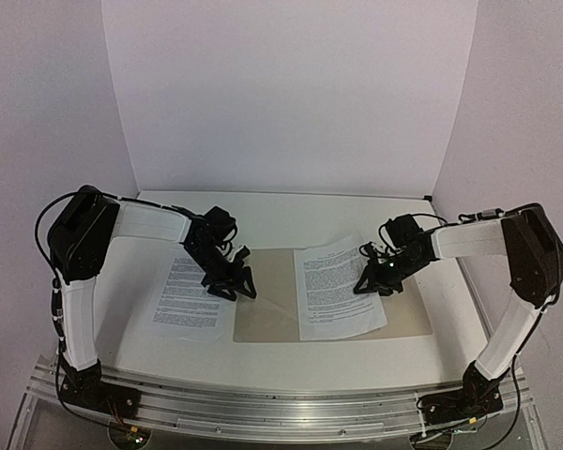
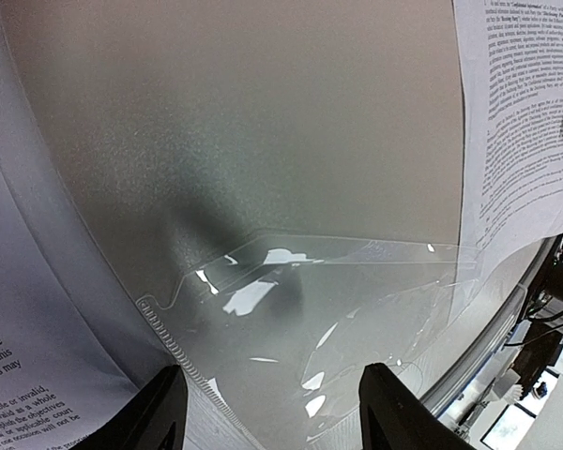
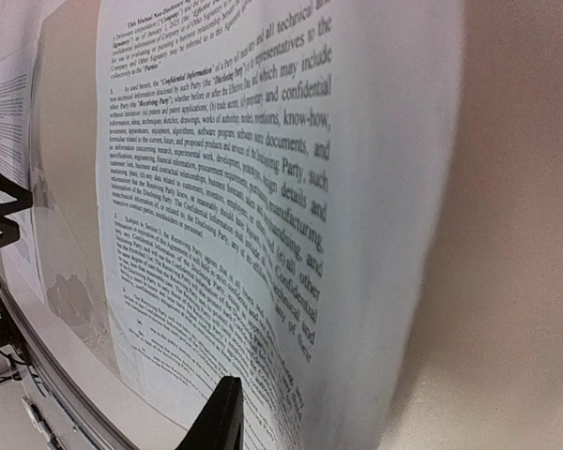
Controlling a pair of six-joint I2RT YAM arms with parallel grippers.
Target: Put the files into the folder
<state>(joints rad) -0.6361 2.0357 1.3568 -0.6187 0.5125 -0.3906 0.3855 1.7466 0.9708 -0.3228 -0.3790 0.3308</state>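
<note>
Seen from above, the print on the left sheet (image 1: 183,298) and the right sheet (image 1: 330,286) is too small to read. The left gripper (image 1: 233,286) hides part of the folder (image 1: 267,309) along its left edge. The right gripper (image 1: 375,284) hides the right sheet's outer edge, and whether its jaws grip the paper cannot be told.

In the right wrist view one finger (image 3: 220,417) shows, cut off at the bottom, and the sheet's near edge is blurred. In the left wrist view both fingers (image 2: 155,417) are cut off below, and both sheets are cut off at the sides.
</note>
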